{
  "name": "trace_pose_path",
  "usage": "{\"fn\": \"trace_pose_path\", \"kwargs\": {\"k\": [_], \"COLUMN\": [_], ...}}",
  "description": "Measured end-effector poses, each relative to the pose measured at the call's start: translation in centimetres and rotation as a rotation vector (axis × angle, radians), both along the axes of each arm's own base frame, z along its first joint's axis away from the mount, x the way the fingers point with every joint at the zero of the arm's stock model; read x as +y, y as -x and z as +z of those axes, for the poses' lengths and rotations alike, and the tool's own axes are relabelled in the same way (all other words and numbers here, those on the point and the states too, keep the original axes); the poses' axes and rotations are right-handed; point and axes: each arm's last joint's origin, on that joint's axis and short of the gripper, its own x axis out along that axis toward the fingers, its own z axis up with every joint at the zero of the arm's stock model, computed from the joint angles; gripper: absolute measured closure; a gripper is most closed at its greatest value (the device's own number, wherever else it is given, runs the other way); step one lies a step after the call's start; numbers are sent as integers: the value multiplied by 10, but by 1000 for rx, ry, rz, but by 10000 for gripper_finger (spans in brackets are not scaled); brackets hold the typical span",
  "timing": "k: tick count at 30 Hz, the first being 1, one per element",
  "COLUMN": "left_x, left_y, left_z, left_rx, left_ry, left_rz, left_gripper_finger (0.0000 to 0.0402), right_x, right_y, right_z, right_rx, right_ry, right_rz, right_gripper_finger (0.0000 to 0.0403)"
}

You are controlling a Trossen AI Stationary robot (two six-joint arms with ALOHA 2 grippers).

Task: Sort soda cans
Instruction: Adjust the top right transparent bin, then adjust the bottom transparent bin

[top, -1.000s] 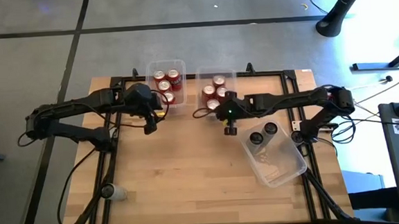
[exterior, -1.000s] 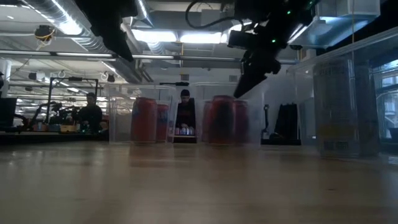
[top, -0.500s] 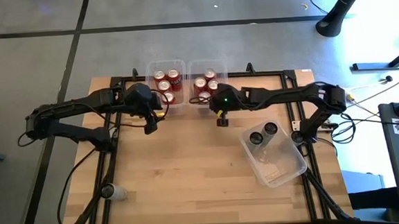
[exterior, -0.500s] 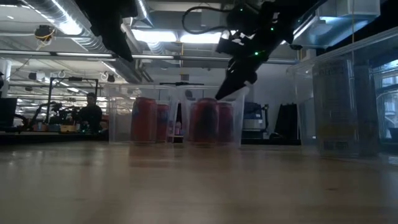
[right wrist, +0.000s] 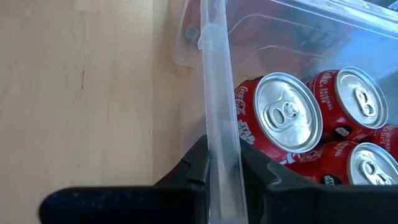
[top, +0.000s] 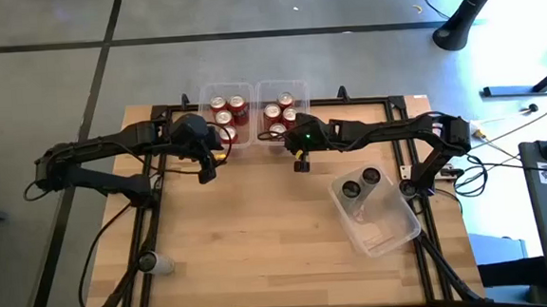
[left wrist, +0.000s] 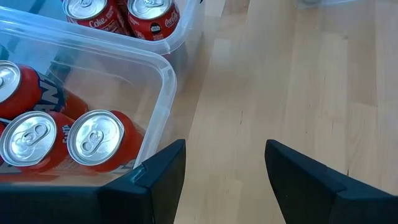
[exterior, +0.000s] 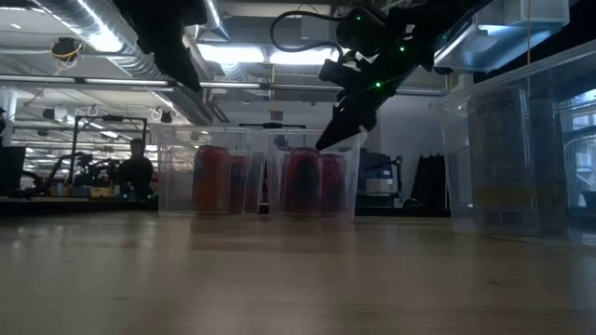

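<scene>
We had the right gripper [right wrist: 222, 177] pinched on the right bin's rim [right wrist: 214, 93], left gripper [left wrist: 224, 171] half open and empty; we judged releasing cleanly without tipping the red cans [right wrist: 287, 121] mattered most.

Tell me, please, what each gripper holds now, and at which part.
The right gripper is shut on the rim of the clear bin that holds red soda cans. The left gripper is open beside the other bin and holds nothing.
</scene>
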Motion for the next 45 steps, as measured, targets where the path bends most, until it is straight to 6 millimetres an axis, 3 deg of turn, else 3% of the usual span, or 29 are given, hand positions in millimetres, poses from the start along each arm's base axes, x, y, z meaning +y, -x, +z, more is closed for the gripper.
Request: {"fn": "trace_pose_path", "kwargs": {"k": [4, 10, 13, 19, 24, 29, 32, 38, 45], "left_x": [0, 0, 0, 0, 0, 0, 0, 0, 0], "left_y": [0, 0, 0, 0, 0, 0, 0, 0, -1], "left_z": [0, 0, 0, 0, 0, 0, 0, 0, -1], "left_rx": [0, 2, 2, 3, 0, -2, -2, -3, -2], "left_ry": [0, -2, -2, -2, 6, 12, 13, 12, 23], "left_rz": [0, -4, -3, -3, 6, 14, 14, 14, 24], "left_gripper_finger": [192, 192, 192, 192, 192, 192, 192, 192, 192], "right_x": [0, 1, 6, 30, 57, 85, 100, 121, 125], "right_y": [-1, 1, 4, 18, 47, 80, 96, 109, 132], "right_z": [-1, -1, 10, 73, 134, 169, 173, 170, 147], "right_rx": [-6, -15, -41, 27, 168, 305, 366, 337, 431], "right_ry": [-20, -66, -76, -71, -202, -358, -417, -596, -700], "right_rz": [-13, -48, -48, -106, -233, -394, -520, -650, -732], "right_gripper_finger": [337, 262, 228, 186, 178, 178, 178, 175, 105]}}
